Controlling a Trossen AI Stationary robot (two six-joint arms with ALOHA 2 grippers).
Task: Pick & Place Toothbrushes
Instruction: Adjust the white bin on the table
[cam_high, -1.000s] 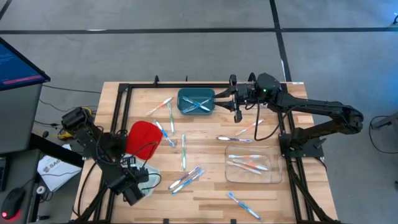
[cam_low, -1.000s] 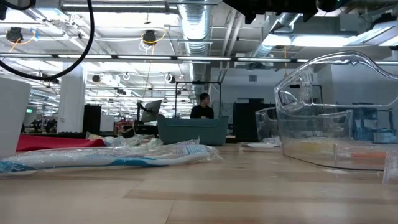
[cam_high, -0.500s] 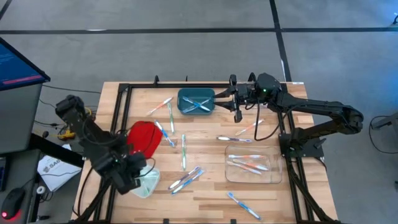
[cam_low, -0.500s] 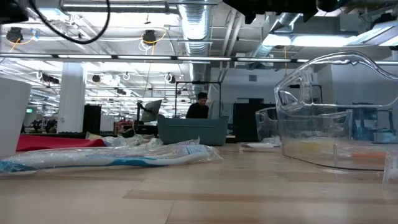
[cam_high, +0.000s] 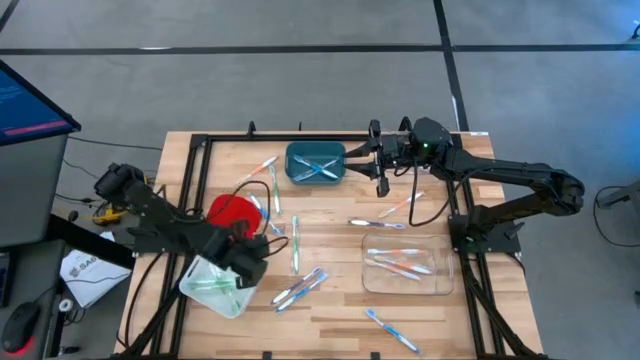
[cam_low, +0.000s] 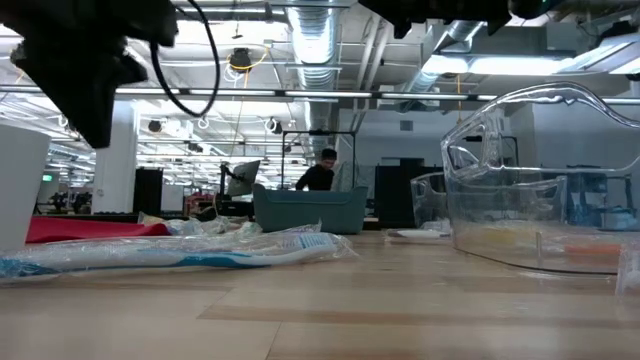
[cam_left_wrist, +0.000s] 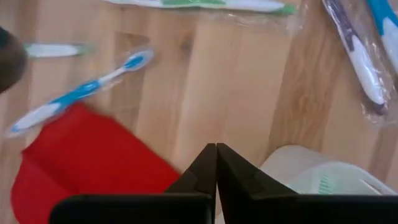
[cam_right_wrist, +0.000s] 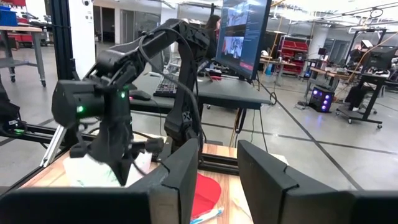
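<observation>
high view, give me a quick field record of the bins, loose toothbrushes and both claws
teal bin: far middle of table, blue toothbrushes inside
red cloth: left side, partly under left arm
pale green bin: near left, green toothbrush inside
clear bin: right side, orange-red and blue toothbrushes inside
loose toothbrushes: scattered across the table's middle
left claw: shut, empty, between red cloth and pale green bin
right claw: partly open, empty, beside teal bin

Bare wood just ahead of the shut left gripper (cam_left_wrist: 216, 163), hemmed by the red cloth (cam_left_wrist: 74, 168) to one side, the pale bin (cam_left_wrist: 317, 177) to the other, wrapped toothbrushes (cam_left_wrist: 78, 93) beyond. Open air around the right gripper (cam_high: 381, 184), teal bin (cam_high: 316, 164) just beside.
</observation>
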